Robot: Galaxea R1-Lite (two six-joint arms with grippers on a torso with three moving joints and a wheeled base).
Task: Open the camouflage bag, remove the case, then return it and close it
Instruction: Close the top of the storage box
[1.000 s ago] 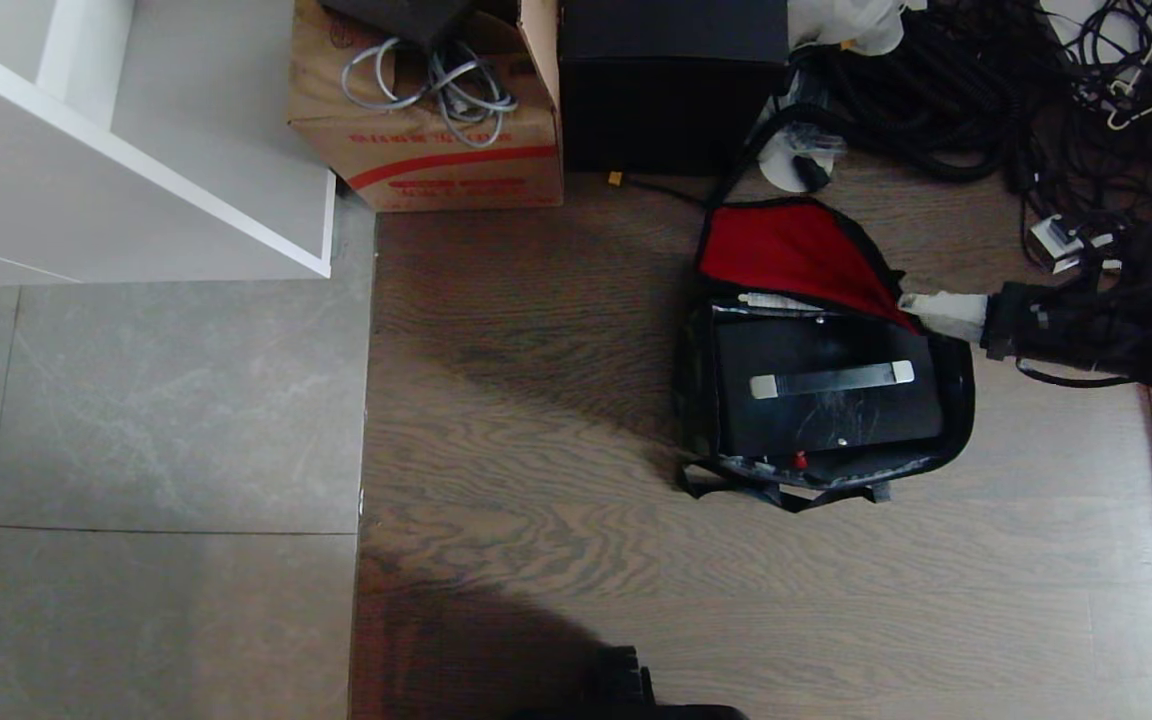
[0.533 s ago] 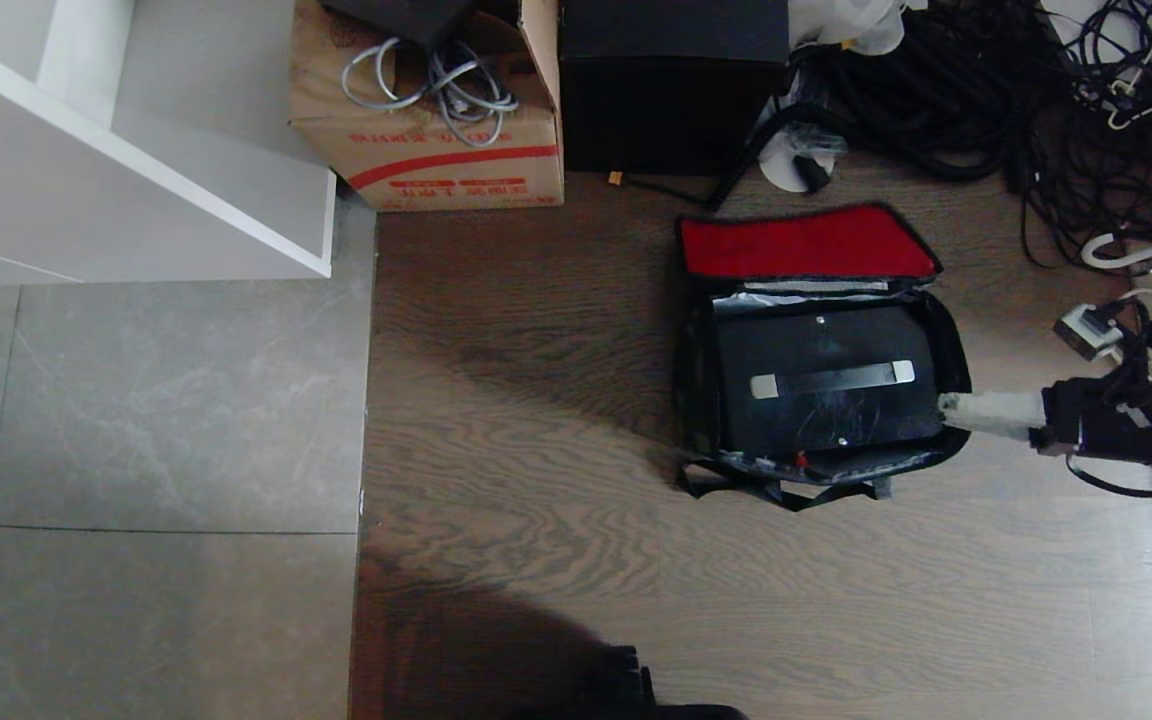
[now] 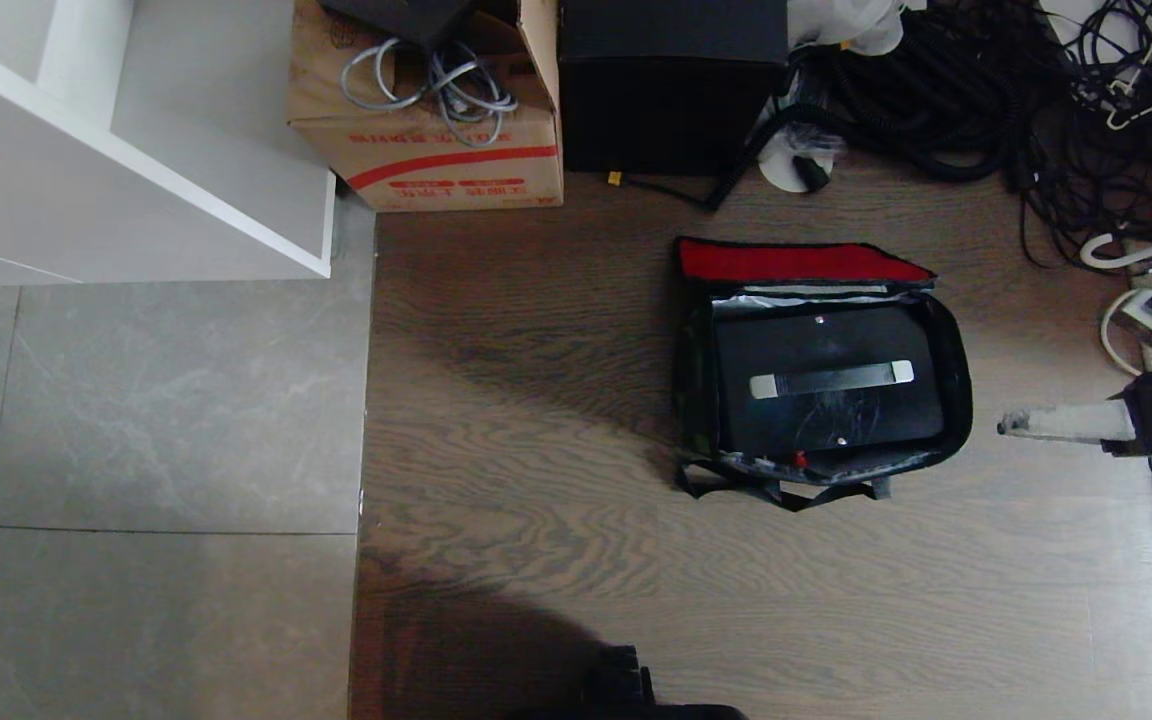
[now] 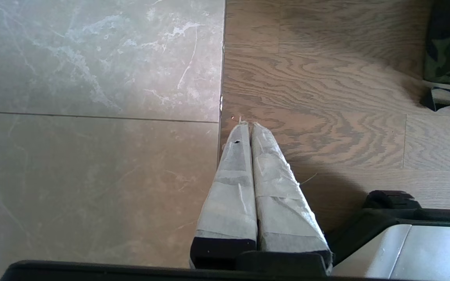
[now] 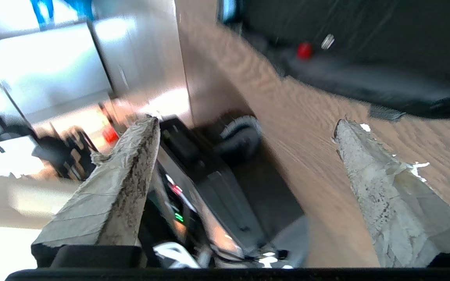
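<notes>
Red lining on the flap of the soft green-brown-black camouflage bag (image 3: 821,372) now shows only as a narrow strip at the bag's twelve o'clock edge; a second ago that flap stood pulled up and wide with the right tool's taped fingertip at its corner. The flap has since dropped back behind the opening and lies there on its own. The right tool (image 3: 1004,424) has let go and drawn off to the bag's three o'clock, near it but apart, and its jaws stand wide in the right wrist view with nothing between them.

On the wooden floor (image 3: 536,400) the bag sits open, and the flat black rectangular hard case (image 3: 829,400) rests inside it, its black handle with silver ends (image 3: 831,380) facing up. The opening step looks done, so lifting the case out by that handle would likely come next. The left tool (image 4: 246,125) is parked over the floor at the robot's seven o'clock, pressed together and empty.
</notes>
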